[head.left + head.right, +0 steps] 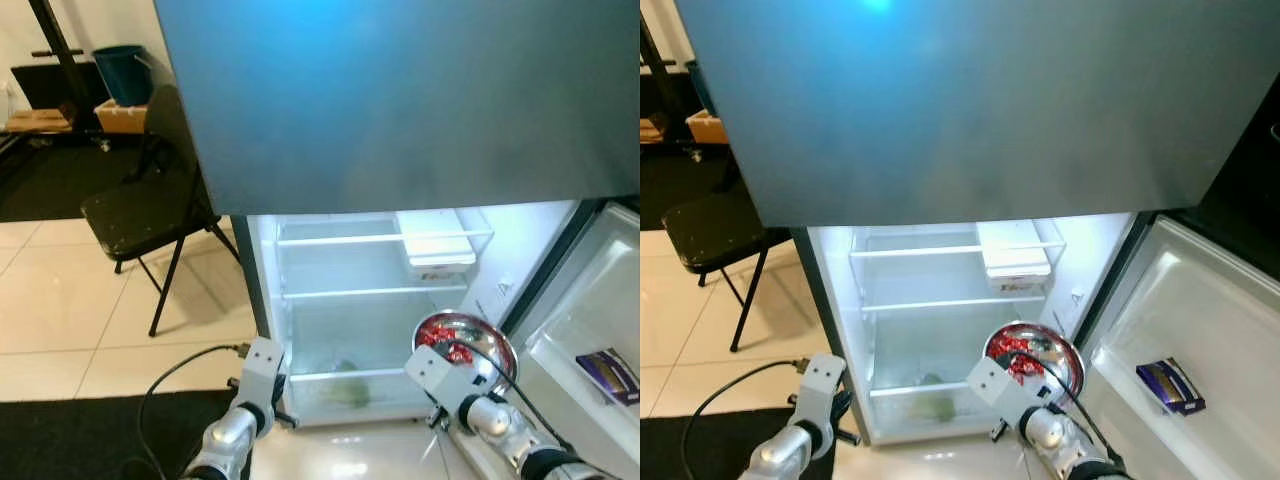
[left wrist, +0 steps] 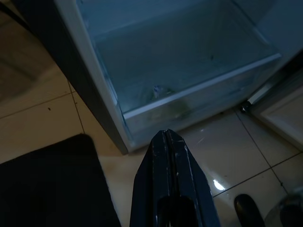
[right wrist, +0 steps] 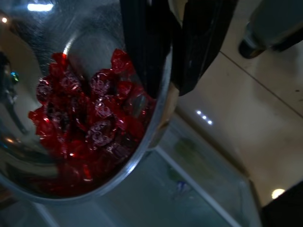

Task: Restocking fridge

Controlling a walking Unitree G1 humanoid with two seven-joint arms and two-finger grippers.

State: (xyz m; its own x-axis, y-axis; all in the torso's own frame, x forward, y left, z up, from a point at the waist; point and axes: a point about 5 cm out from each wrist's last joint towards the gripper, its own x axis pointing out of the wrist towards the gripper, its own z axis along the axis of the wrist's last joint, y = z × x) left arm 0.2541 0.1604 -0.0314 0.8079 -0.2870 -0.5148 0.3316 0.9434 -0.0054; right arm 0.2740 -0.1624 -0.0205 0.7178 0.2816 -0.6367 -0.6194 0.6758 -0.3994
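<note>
Left eye view: the right claw (image 1: 470, 385) holds one steel bowl (image 1: 466, 340) of red-wrapped candies (image 1: 446, 342) just in front of the open fridge (image 1: 300, 262), near its lower right corner. Two shelves (image 1: 372, 291) cross the lit interior, with one white tray (image 1: 436, 243) on the lower one. The fridge door (image 1: 590, 330) stands open at the right, one purple packet (image 1: 610, 372) in its bin. One black chair (image 1: 145, 215) stands well to the left.

Left wrist view: the left claw (image 2: 171, 142) has its fingers pressed together, empty, above the tiled floor (image 2: 222, 151) before the bottom drawer (image 2: 189, 97).

Right wrist view: the right claw's fingers (image 3: 144, 52) pinch the bowl's rim, one inside, one outside.
</note>
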